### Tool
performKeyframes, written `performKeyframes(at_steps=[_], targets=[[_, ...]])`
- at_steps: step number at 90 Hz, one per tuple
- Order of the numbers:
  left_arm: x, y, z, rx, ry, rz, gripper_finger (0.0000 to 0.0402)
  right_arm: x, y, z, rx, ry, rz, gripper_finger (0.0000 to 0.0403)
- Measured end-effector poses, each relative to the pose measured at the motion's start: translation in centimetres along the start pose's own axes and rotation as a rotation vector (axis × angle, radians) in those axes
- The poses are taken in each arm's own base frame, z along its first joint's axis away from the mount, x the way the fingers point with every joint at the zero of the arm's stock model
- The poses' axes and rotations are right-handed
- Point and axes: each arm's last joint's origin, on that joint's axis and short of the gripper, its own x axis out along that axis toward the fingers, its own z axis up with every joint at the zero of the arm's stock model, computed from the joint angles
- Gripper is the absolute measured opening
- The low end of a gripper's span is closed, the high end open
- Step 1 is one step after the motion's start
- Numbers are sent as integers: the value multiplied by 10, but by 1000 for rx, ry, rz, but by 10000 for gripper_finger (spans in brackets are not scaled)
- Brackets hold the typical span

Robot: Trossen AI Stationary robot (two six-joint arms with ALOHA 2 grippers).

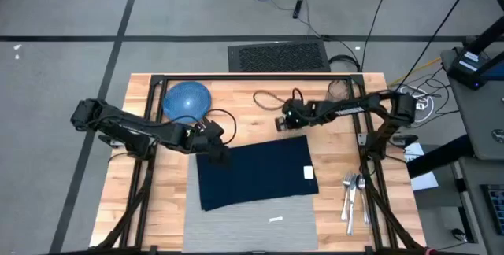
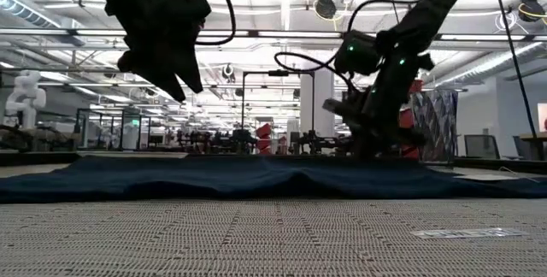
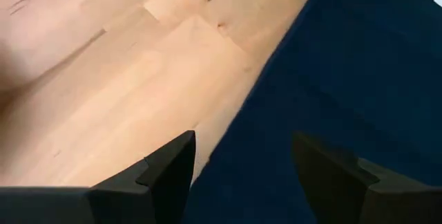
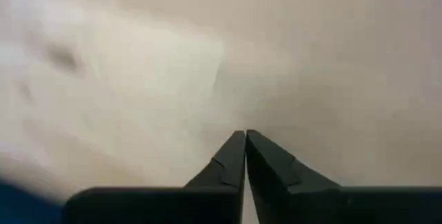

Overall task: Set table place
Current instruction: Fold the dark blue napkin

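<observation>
A dark navy napkin [image 1: 256,172] lies spread flat over the far part of the light-grey placemat [image 1: 250,222], which rests on the wooden table [image 1: 169,192] at its near edge. My left gripper [image 3: 242,148] is open. It hangs above the napkin's far left corner [image 1: 206,151], clear of the cloth in the low view. My right gripper [image 4: 245,134] is shut with nothing between its fingers. It is over bare wood [image 1: 281,123] just beyond the napkin's far edge. A blue dish [image 1: 189,100] sits at the table's far left.
Cutlery [image 1: 352,192] lies on the wood to the right of the placemat. A clear glass [image 1: 339,91] stands at the far right and a dark cable [image 1: 272,97] loops along the far edge. Bare wood shows on the near left of the table.
</observation>
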Motion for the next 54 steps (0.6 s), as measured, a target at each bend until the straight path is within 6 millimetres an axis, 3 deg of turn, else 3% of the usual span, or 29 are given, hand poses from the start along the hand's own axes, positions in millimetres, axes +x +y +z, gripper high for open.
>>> performKeyframes(at_steps=[7, 13, 38, 54], targets=[[1, 2, 2, -4, -1, 6, 221, -9, 5, 10, 13, -62, 75, 0], [1, 2, 2, -11, -1, 8, 221, -21, 13, 6, -28, -44, 123, 0], [2, 4, 4, -15, -3, 14, 221, -48, 28, -77, -242, 168, -17, 0], [4, 8, 8, -32, -10, 30, 221, -50, 33, -92, -218, 132, -39, 0]])
